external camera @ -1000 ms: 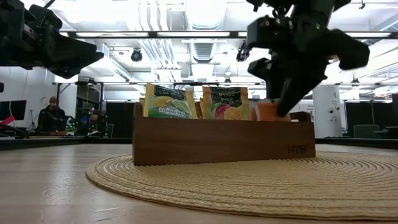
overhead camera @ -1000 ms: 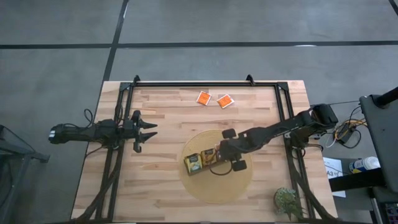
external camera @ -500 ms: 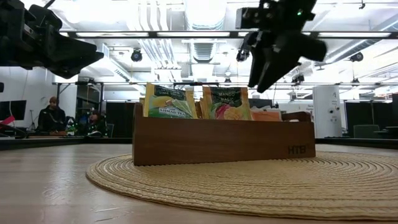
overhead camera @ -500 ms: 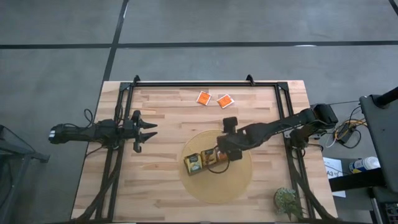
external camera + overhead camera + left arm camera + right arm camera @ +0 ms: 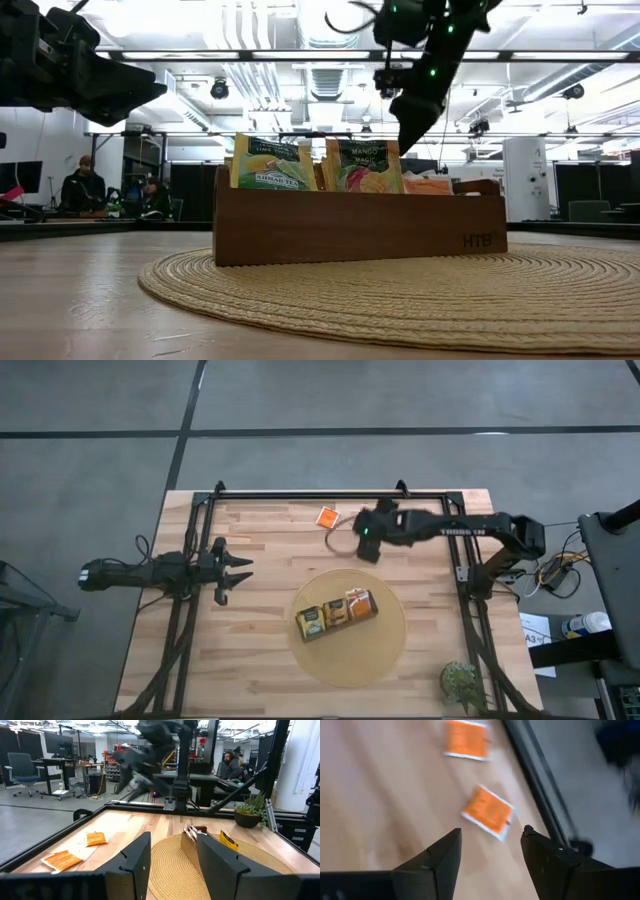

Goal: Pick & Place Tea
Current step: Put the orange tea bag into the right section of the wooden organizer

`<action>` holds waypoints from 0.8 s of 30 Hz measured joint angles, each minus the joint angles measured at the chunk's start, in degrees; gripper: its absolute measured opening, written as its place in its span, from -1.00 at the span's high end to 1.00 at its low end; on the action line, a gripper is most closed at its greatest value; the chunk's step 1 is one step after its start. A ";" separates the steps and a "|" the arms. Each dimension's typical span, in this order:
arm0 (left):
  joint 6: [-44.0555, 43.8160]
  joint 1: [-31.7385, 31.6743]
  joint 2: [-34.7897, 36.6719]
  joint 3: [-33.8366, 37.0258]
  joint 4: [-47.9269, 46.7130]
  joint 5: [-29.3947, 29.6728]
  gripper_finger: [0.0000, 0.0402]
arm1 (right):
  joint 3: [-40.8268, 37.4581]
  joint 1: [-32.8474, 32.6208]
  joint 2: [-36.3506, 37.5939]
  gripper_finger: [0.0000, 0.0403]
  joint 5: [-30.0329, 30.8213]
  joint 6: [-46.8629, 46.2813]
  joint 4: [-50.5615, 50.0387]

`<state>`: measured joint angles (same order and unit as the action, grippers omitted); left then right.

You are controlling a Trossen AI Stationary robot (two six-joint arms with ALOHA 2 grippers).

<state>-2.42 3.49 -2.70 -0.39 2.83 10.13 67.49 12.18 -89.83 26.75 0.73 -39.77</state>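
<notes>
Jaws apart above orange sachet [image 5: 487,812], seemingly.

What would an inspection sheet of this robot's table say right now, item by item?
Surface: wooden table with a round woven mat.
Job's things: wooden tray on the mat holding tea sachets; two orange sachets loose on the wood near the far edge.
Clutter: small potted plant at a table corner.
Grippers: right gripper open, empty, above the loose orange sachets; left gripper open, empty, waiting at the left side.
Cables: a dark cable loops beside the right gripper.
Surroundings: people seated in the room behind; desks and an office chair.
</notes>
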 joint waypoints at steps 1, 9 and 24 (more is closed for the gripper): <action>0.00 0.00 -0.02 -0.02 -0.02 0.02 0.24 | -0.01 1.59 0.29 -0.01 0.02 -2.33 -0.20; 0.02 0.00 -0.02 0.00 0.00 0.00 0.24 | -0.11 9.38 0.49 -0.01 -0.03 -16.88 -0.39; 0.00 -0.01 -0.01 -0.01 -0.01 0.00 0.24 | 0.39 17.50 0.51 -0.01 -10.13 -18.69 2.93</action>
<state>-2.41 3.48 -2.71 -0.39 2.82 10.13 67.88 29.68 -89.32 16.61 -17.96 -36.83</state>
